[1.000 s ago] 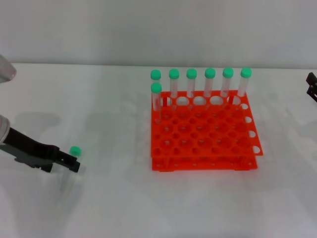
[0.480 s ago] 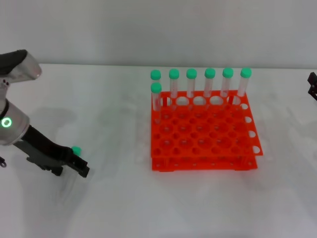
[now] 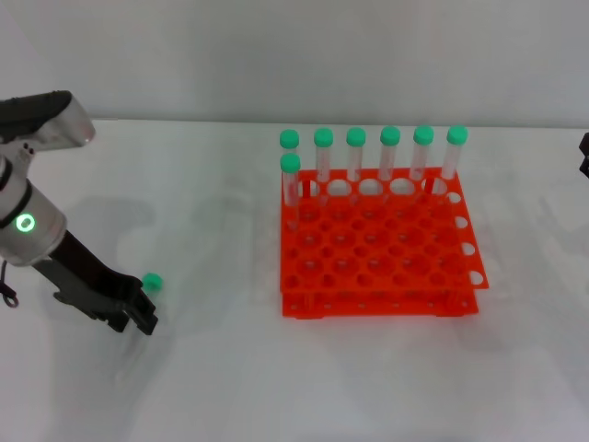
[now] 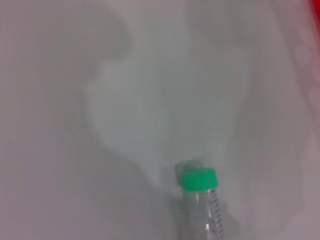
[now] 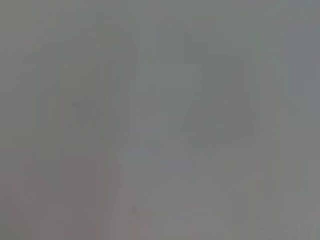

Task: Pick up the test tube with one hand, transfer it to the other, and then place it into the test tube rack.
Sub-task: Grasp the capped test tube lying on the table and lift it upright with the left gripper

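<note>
The test tube point(image 3: 152, 282) lies on the white table at the left, and only its green cap shows past my left gripper point(image 3: 138, 316). That black gripper, on a wrist with a green light ring, is low over the tube's body. In the left wrist view the test tube point(image 4: 202, 200) is close below, its cap pointing away. The orange-red test tube rack point(image 3: 368, 300) stands in the middle, well right of the tube. My right gripper point(image 3: 584, 152) only shows as a black tip at the far right edge.
Several green-capped tubes point(image 3: 389, 152) stand upright in the rack's back row, and one more point(image 3: 290, 180) stands in the second row at the left. A grey wall runs behind the table. The right wrist view shows only grey.
My left arm has swung in from the left edge, and its gripper now sits over the tube's body. The green cap has shifted slightly right. The right gripper has drawn back toward the right edge.
</note>
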You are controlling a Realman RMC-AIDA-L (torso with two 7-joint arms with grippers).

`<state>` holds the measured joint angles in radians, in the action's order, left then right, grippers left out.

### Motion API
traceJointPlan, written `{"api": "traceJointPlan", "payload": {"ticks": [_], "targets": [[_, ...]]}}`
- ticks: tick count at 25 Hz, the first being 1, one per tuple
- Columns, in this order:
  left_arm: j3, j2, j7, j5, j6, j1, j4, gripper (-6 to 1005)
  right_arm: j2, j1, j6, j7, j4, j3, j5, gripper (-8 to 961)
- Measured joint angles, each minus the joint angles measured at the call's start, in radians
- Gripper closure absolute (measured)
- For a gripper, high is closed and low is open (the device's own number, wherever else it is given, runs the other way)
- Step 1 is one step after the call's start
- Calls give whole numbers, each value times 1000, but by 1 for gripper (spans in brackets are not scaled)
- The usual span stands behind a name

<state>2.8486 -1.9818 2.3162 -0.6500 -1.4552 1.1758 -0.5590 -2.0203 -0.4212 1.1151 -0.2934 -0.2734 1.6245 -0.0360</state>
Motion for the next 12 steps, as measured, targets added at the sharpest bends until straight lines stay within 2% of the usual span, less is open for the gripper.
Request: {"api": "traceJointPlan", "payload": {"ticks": [7,12], "targets": [[0,6,34,-57,38,0,45,565,0,-5,0,0,0,0,-1,124],[0,3,39,-63,52,3,53,569,0,-6,-1,0,0,0,-1,123]]}}
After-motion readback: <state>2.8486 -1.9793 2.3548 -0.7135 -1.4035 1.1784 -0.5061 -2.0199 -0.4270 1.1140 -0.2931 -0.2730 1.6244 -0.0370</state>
